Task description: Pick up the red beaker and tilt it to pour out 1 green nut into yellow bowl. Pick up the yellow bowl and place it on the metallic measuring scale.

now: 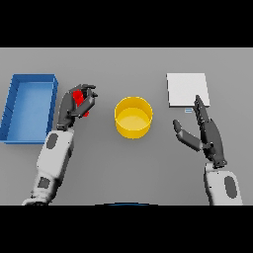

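The red beaker (79,98) sits inside my left hand (75,105), whose fingers and thumb curl round it, left of the yellow bowl (133,116). Most of the beaker is hidden by the fingers, and I cannot see a green nut. The bowl stands upright at the table's middle, apart from both hands. The metallic measuring scale (188,89) lies flat at the back right. My right hand (207,132) rests open just in front of the scale, fingers straight and thumb spread toward the bowl.
A blue tray (29,106) with raised walls lies at the far left, close to my left forearm. Grey table (133,168) stretches between the two arms in front of the bowl.
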Robot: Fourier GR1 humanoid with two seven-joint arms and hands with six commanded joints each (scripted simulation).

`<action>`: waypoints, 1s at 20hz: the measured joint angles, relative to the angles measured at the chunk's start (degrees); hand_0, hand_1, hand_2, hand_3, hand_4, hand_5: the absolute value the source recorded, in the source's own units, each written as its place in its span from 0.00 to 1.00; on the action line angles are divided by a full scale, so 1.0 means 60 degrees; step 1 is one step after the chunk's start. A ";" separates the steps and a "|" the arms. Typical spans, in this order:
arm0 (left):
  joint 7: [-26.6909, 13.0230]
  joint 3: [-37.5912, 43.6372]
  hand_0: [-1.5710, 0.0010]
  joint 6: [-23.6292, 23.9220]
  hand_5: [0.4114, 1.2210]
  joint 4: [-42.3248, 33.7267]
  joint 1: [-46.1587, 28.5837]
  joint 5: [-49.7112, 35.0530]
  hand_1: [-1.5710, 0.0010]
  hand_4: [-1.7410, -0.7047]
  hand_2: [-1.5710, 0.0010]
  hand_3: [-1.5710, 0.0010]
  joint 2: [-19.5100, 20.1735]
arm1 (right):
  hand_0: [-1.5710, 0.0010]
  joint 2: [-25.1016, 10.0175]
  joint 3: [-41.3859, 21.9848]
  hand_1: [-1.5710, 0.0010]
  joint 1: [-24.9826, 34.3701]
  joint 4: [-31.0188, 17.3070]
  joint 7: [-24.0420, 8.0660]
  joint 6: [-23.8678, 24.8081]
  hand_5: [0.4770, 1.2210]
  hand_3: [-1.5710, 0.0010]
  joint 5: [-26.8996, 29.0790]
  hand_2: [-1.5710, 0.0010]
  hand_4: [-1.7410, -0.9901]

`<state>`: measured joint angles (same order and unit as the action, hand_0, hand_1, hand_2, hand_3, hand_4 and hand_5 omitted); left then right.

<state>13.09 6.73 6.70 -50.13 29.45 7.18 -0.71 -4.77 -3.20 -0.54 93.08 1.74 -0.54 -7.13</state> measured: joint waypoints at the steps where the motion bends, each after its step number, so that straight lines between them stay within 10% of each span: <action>1: 0.0066 0.0076 0.26 0.0054 0.78 0.0166 0.0107 -0.0009 0.26 0.20 0.27 0.31 0.0025 | 1.00 -0.0016 0.0027 1.00 0.0001 -0.0039 0.0059 0.0004 0.23 1.00 0.0004 1.00 0.60; 12: 0.0142 -0.0483 0.02 0.0148 0.98 -0.0439 -0.0003 0.0343 0.02 0.23 0.02 0.04 0.0064 | 1.00 0.0041 -0.0069 1.00 -0.0289 0.0071 0.0408 0.0033 0.24 1.00 -0.0098 1.00 0.60; 20: -0.1227 -0.1342 0.00 0.0029 0.94 -0.2224 0.0194 0.1317 0.00 0.12 0.00 0.01 0.0547 | 1.00 0.0061 -0.0200 1.00 -0.0131 0.0036 0.0373 -0.0019 0.25 1.00 -0.0218 1.00 0.62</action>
<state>5.73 -1.33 6.87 -63.48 30.61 15.09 2.58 -4.40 -4.40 -1.32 93.29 3.98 -0.65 -8.43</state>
